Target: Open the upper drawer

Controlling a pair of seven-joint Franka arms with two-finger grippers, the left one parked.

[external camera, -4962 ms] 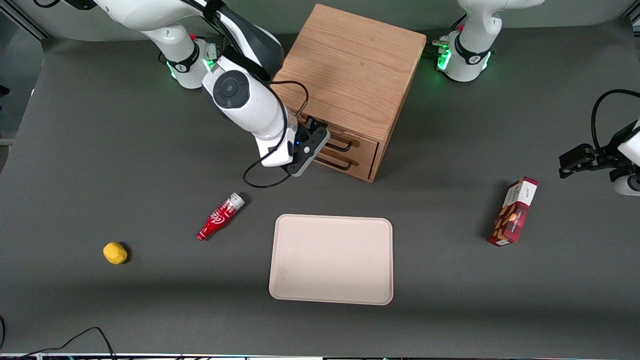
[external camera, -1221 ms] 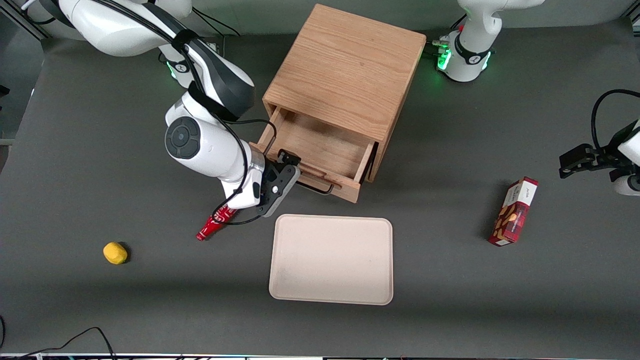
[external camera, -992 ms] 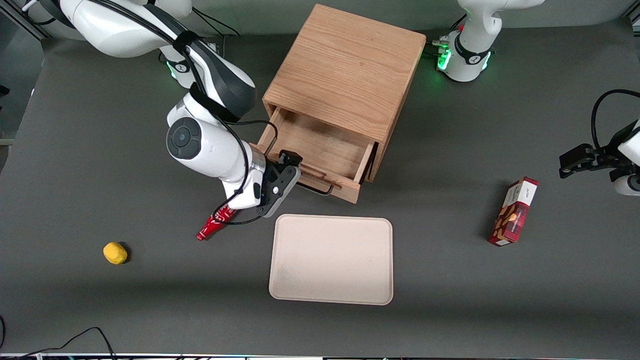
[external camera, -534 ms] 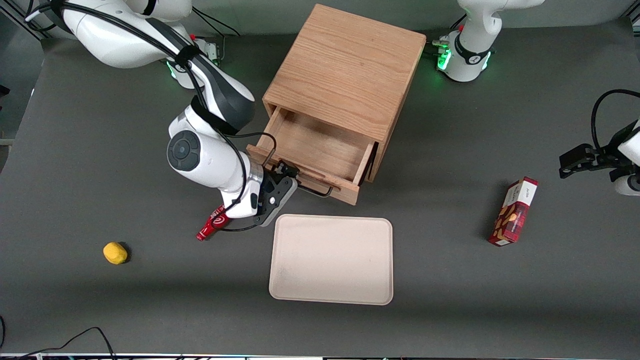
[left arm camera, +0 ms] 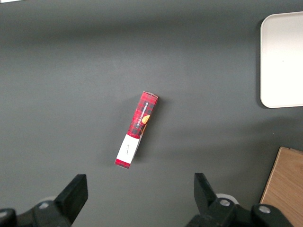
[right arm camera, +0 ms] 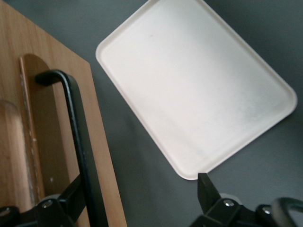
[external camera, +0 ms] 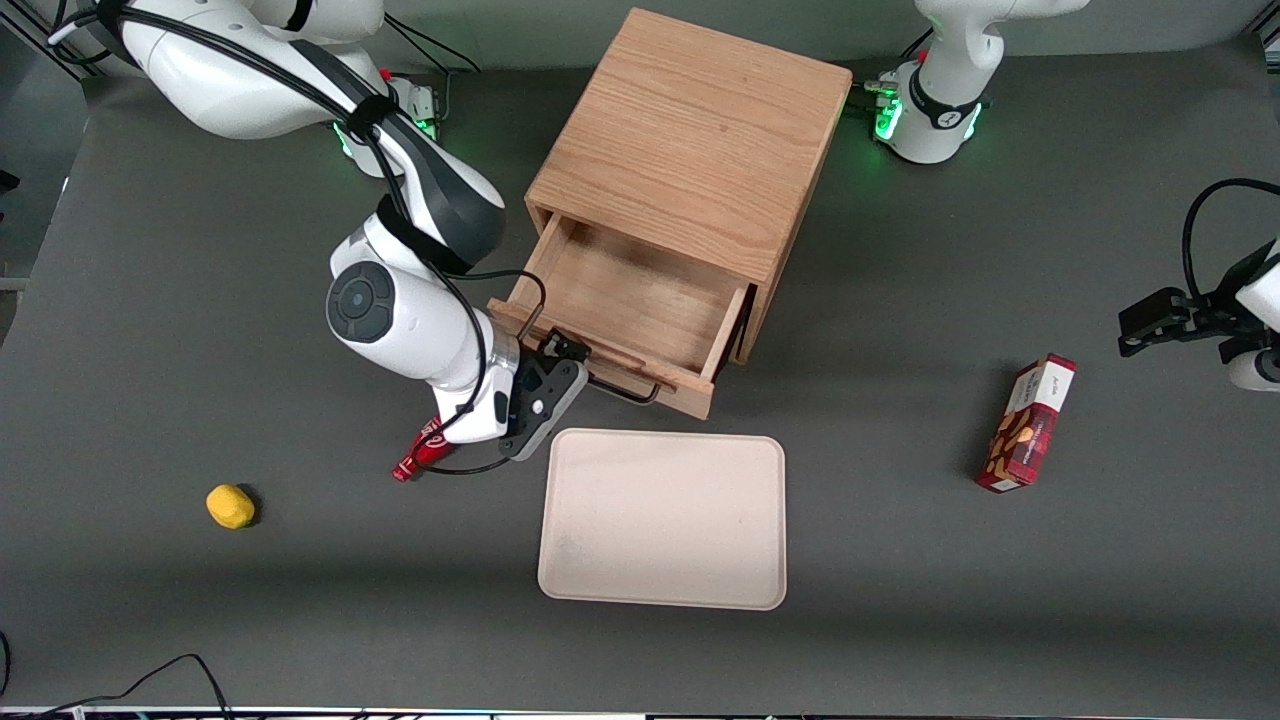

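Observation:
The upper drawer of the light-oak cabinet stands pulled well out toward the front camera, and its wooden inside is bare. Its thin black wire handle runs along the drawer front. My gripper is at the end of that handle nearer the working arm's end of the table. In the right wrist view the gripper is open, its fingers wide apart. The handle lies close against one finger and nothing is clamped. The lower drawer is hidden under the open one.
A cream tray lies just in front of the drawer, nearer the camera. A red bottle lies partly under my wrist, with a yellow object farther toward the working arm's end. A red box lies toward the parked arm's end.
Five seconds ago the drawer was closed; now it is out. Over the last second it slid slightly farther toward the camera, with my gripper moving along at its handle.

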